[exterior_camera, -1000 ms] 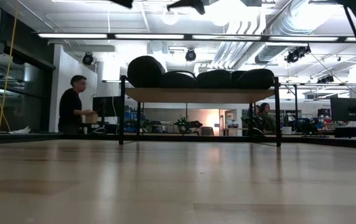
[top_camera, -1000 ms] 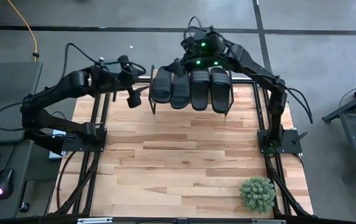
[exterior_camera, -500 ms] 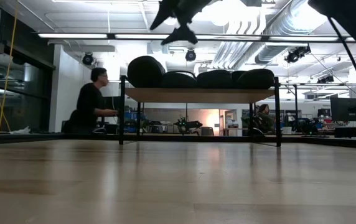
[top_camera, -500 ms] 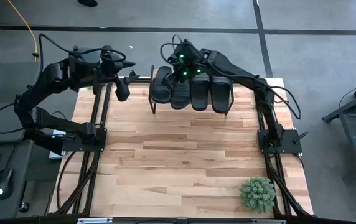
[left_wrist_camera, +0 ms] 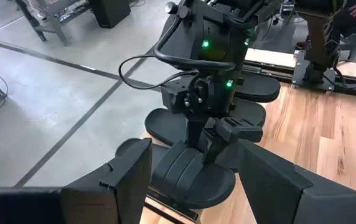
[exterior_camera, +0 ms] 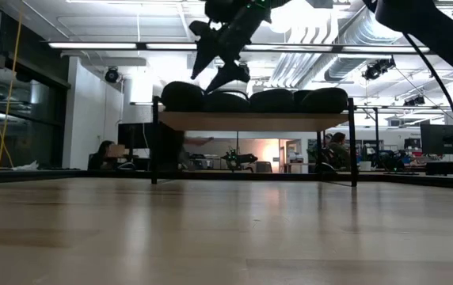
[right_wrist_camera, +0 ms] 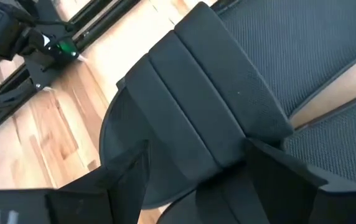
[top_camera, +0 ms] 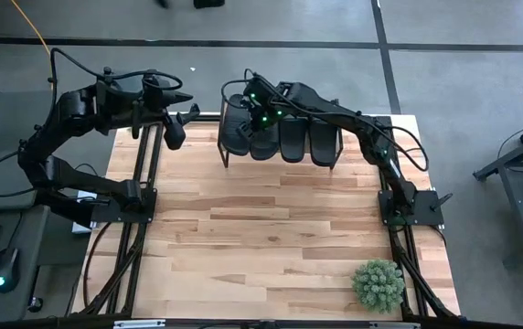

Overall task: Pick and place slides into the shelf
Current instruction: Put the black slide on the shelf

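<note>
All four slides (top_camera: 280, 135) lie side by side on the shelf (exterior_camera: 254, 120), so little remains. My right pincer (top_camera: 248, 114) hangs open just above the leftmost slide (right_wrist_camera: 196, 124), possibly straightening it.

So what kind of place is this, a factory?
More likely a robotics lab or open workshop: bare ceiling ducts, desks with monitors behind, and two arms at a wooden table.
</note>
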Motion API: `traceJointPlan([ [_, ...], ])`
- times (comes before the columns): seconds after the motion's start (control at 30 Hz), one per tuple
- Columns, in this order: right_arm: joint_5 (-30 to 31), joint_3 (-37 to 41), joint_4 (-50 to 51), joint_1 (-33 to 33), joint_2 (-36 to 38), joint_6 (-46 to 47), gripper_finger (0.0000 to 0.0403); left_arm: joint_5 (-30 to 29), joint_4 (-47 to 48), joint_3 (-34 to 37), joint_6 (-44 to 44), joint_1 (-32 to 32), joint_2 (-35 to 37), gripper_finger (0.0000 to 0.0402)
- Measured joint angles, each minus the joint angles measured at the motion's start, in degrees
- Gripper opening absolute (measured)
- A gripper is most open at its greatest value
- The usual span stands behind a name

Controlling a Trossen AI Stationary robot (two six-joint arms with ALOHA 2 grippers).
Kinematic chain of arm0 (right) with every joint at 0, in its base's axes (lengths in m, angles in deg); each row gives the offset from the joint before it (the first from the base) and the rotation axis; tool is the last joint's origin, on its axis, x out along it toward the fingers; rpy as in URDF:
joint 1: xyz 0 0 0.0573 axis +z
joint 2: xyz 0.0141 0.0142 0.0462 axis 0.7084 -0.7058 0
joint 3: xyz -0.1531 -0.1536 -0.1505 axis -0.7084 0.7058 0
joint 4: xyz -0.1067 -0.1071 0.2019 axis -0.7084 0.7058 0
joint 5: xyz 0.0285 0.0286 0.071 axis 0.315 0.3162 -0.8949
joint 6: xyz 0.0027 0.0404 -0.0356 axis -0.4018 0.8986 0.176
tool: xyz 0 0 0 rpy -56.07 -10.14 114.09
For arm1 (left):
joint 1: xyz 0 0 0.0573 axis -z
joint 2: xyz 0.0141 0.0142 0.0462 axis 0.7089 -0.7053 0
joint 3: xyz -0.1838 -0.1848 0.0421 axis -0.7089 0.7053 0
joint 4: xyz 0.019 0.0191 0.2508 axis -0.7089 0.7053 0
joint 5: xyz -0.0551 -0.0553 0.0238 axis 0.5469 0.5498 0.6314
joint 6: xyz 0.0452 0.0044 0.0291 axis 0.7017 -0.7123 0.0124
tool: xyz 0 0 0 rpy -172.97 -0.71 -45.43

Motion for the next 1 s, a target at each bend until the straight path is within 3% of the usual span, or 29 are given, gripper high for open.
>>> traceJointPlan([
  [0.3,2.74,-0.1,1.2,0.17,-0.49,-0.93,0.0252,0.0,0.04,0.0,-0.11,0.0,0.0,0.0216],
  [1.0,-0.84,0.23,-1.82,-0.42,2.65,0.34,0.0252,-0.02,0.02,0.0,-0.58,0.0,0.0,0.0216],
])
